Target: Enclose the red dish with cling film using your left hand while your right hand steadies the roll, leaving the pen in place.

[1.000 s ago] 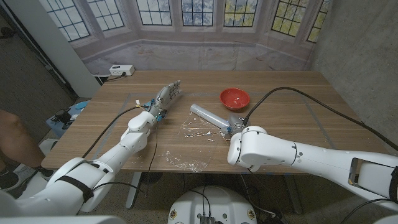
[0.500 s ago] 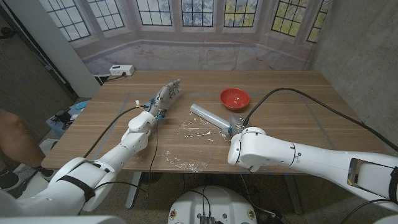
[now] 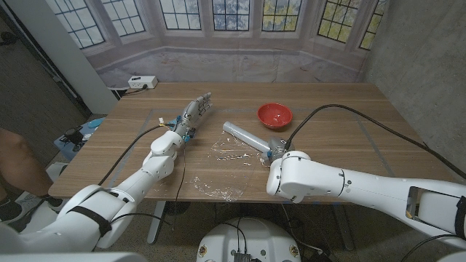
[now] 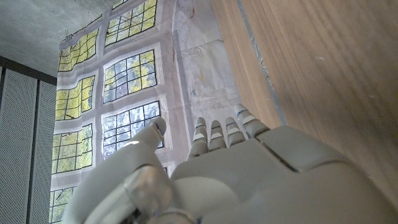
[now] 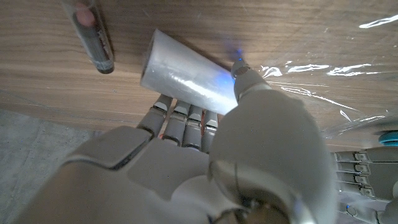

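The red dish [image 3: 274,114] stands right of the table's middle, uncovered. The cling film roll [image 3: 244,134] lies slantwise just in front of it, with a loose sheet of film [image 3: 233,153] spread on the wood beside it. My right hand [image 3: 277,145] is at the roll's near end, mostly hidden by its forearm. In the right wrist view its fingers [image 5: 183,118] and thumb clasp the roll [image 5: 186,78]. A pen [image 5: 93,34] lies on the table just beyond the roll. My left hand [image 3: 195,110] is left of the roll, fingers [image 4: 221,130] straight, holding nothing.
A crumpled scrap of film [image 3: 220,192] lies near the table's front edge. A white power strip [image 3: 142,82] sits at the far left corner. Black cables run along both arms. A person's leg [image 3: 14,156] shows at the picture's left edge.
My right forearm has edged slightly toward the near edge. The roll, the dish and my left hand have not moved.
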Motion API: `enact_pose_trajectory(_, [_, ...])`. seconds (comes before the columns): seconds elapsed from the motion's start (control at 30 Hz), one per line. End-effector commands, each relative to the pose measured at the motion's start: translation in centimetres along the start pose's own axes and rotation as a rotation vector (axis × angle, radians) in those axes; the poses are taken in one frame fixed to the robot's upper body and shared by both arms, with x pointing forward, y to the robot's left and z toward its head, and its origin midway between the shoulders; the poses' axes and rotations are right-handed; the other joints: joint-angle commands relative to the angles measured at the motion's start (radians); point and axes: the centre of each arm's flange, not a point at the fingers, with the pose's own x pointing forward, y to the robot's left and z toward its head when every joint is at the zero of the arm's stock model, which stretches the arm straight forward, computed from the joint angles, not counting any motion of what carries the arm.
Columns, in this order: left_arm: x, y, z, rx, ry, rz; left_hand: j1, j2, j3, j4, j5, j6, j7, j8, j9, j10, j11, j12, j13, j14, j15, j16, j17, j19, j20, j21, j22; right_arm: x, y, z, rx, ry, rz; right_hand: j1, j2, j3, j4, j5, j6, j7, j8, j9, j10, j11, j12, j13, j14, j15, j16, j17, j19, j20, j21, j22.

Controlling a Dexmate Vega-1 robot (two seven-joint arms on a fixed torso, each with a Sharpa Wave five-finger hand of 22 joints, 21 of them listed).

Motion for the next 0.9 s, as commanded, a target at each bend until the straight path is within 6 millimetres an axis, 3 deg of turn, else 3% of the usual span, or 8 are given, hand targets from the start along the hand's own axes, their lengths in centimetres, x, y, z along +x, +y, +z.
enact_pose_trajectory(0.03, [-0.1, -0.6, -0.5, -0.010, 0.003, -0.011, 0.013, 0.003, -0.001, -0.005, 0.005, 0.004, -0.001, 0.002, 0.004, 0.007, 0.003, -0.001, 0.005, 0.001, 0.013, 0.001, 0.001, 0.011, 0.004, -0.004, 0.004, 0.1, 0.6, -0.4, -0.009, 0.010, -0.030, 0.025, 0.001, -0.004, -0.001, -0.006, 0.034, -0.007, 0.005, 0.004, 0.022, -0.006, 0.029, 0.025, 0.023, -0.006, 0.025, 0.027, 0.021, -0.006, 0.007, 0.005])
enact_pose_trajectory(0.37, [0.0, -0.8, -0.6, -0.012, -0.001, -0.009, 0.014, 0.004, -0.001, -0.005, 0.005, 0.007, -0.001, 0.003, 0.004, 0.010, 0.004, 0.000, 0.005, 0.002, 0.014, 0.001, 0.002, 0.012, 0.004, -0.006, 0.004, 0.4, 0.7, -0.9, -0.027, 0.017, -0.061, 0.064, -0.001, -0.032, 0.004, -0.009, 0.138, -0.040, 0.030, 0.022, 0.061, -0.037, 0.119, 0.104, 0.081, -0.042, 0.110, 0.113, 0.053, -0.020, 0.013, 0.009])
enact_pose_trajectory(0.57, [0.0, -0.8, -0.7, -0.016, -0.001, -0.005, 0.014, 0.004, -0.001, -0.005, 0.005, 0.010, -0.001, 0.003, 0.004, 0.013, 0.005, 0.001, 0.005, 0.003, 0.014, 0.002, 0.002, 0.014, 0.004, -0.007, 0.004, 0.6, 0.9, -0.9, -0.031, 0.022, -0.104, 0.100, -0.006, -0.059, 0.004, -0.010, 0.229, -0.060, 0.063, 0.050, 0.091, -0.053, 0.205, 0.183, 0.124, -0.070, 0.200, 0.206, 0.088, -0.026, 0.022, 0.012])
enact_pose_trajectory(0.9, [0.2, -0.7, -0.8, -0.019, -0.005, 0.000, 0.016, 0.005, 0.000, -0.006, 0.005, 0.014, -0.001, 0.004, 0.004, 0.019, 0.007, 0.003, 0.005, 0.006, 0.014, 0.002, 0.001, 0.017, 0.005, -0.009, 0.004, 0.8, 1.5, -1.5, -0.033, 0.050, -0.161, 0.145, -0.009, -0.082, 0.005, -0.009, 0.332, -0.084, 0.112, 0.089, 0.149, -0.075, 0.312, 0.271, 0.188, -0.114, 0.295, 0.295, 0.161, -0.046, 0.048, 0.017])
